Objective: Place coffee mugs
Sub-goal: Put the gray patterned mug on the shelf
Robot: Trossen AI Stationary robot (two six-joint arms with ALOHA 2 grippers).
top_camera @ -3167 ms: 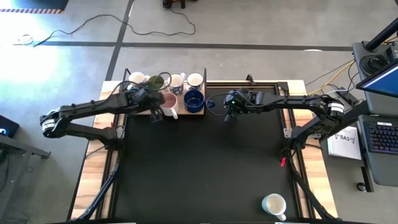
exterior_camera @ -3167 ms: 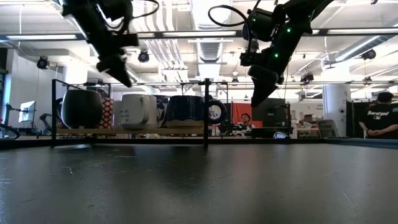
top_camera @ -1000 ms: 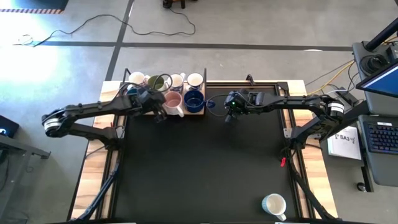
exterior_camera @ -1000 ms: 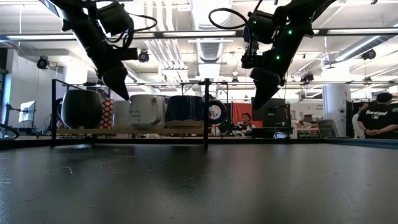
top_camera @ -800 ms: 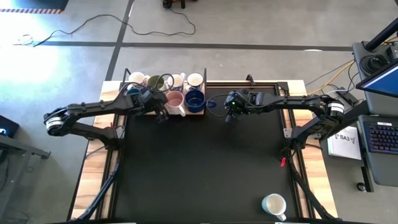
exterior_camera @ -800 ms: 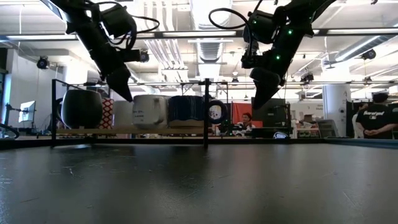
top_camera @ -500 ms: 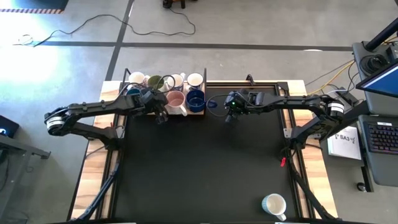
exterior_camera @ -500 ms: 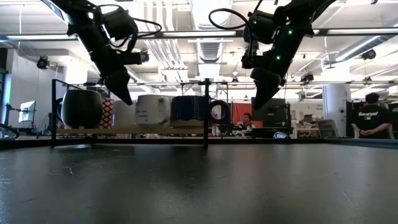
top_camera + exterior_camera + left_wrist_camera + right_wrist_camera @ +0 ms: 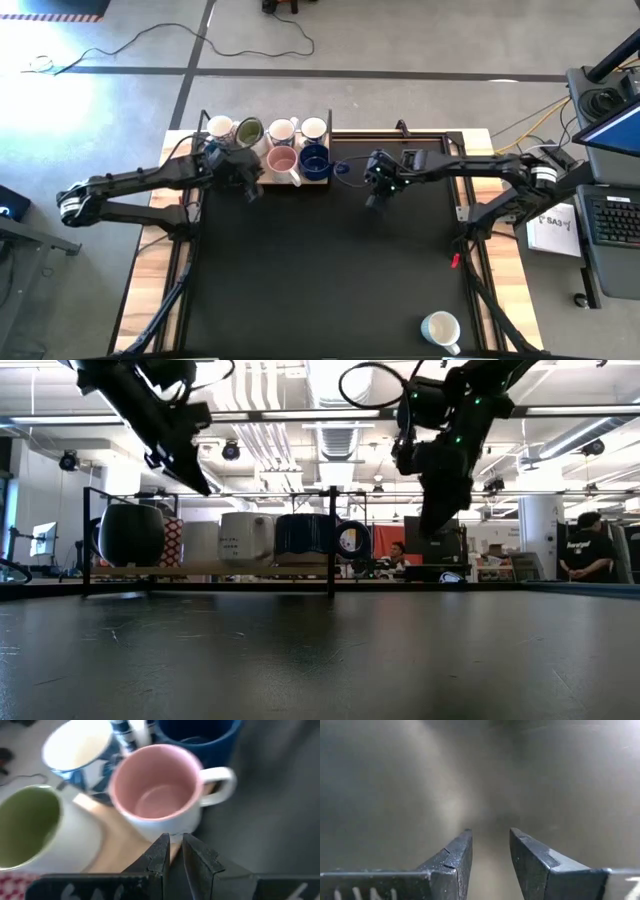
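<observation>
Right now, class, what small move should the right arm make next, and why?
Probably swing toward the lone white mug at the table's near edge. The right tool hangs open and empty over bare mat, while the other mugs, like the pink mug, already sit on the rack.

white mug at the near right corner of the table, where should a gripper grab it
Judging by the high view, the white mug stands upright, mouth open upward, alone on the black mat. Coming straight down and pinching the rim wall looks best, on a side away from its handle, which seems to point toward the table's near edge.
</observation>
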